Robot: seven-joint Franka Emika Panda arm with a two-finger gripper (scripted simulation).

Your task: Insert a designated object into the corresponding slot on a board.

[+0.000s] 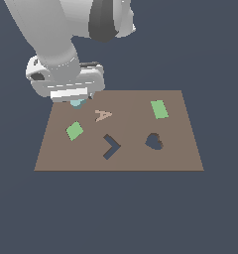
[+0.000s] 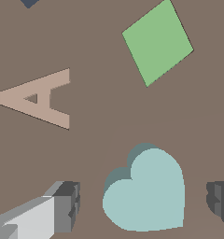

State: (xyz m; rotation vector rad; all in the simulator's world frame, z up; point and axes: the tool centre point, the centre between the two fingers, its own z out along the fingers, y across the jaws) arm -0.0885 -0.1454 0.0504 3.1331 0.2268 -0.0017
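two green tiles (image 1: 159, 109), one teal heart (image 2: 146, 191), one letter A (image 1: 103, 115), two cutouts (image 1: 111, 146)

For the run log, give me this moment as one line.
tool open, straddling teal heart block | block on board, not gripped | heart slot empty | phase: pre-grasp

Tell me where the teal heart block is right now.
The teal heart block lies on the brown board near its far corner on the exterior view's left, under the open claw, with the pink letter A and green square tile nearest.
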